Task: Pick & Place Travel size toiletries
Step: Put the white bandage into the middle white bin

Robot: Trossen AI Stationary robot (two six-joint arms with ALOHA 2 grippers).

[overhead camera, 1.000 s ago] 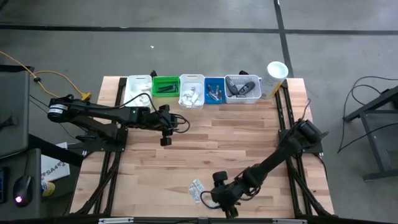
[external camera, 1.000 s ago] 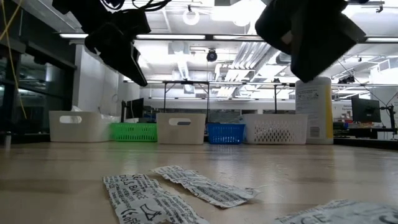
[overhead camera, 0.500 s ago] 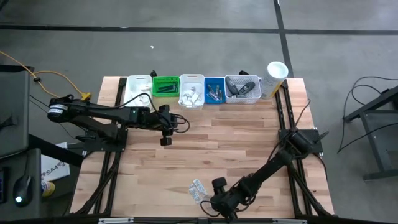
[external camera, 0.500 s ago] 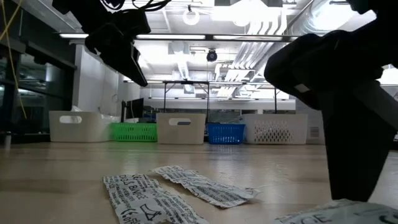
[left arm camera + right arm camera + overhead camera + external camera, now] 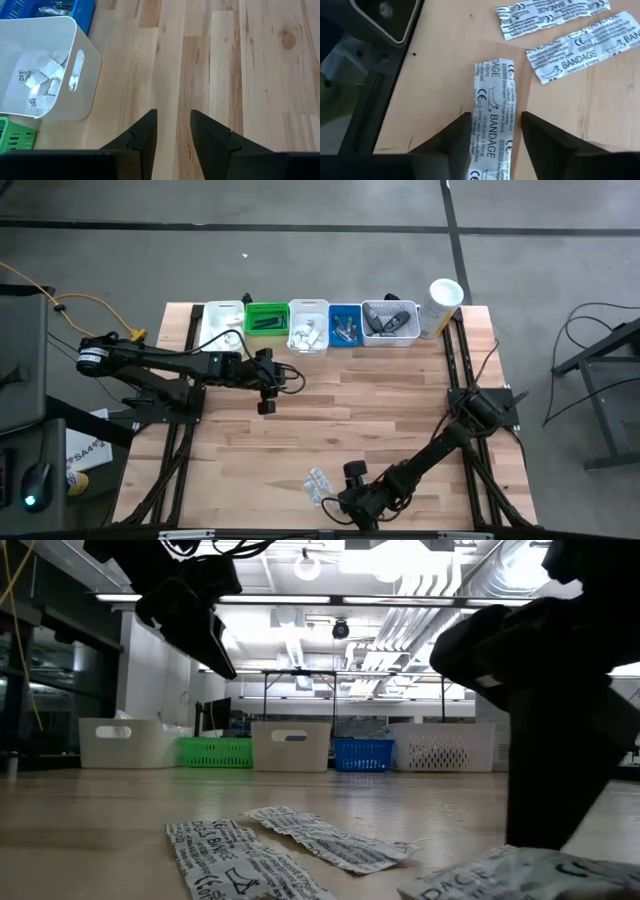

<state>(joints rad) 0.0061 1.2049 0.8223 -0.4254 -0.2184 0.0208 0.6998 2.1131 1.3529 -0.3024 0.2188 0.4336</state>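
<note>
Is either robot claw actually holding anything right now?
The right gripper has a bandage sachet between its fingers by its near end; a firm hold cannot be told. The left gripper holds nothing.

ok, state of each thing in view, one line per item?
right gripper: down at the table's near edge, fingers straddling a bandage sachet lying flat
two other sachets: flat on the table, untouched
left gripper: hovering, empty, fingers apart
white bin: holds sachets

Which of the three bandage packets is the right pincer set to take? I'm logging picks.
The bandage packet lying lengthwise between the right pincer fingers; the other two packets lie beyond it, crosswise.
</note>
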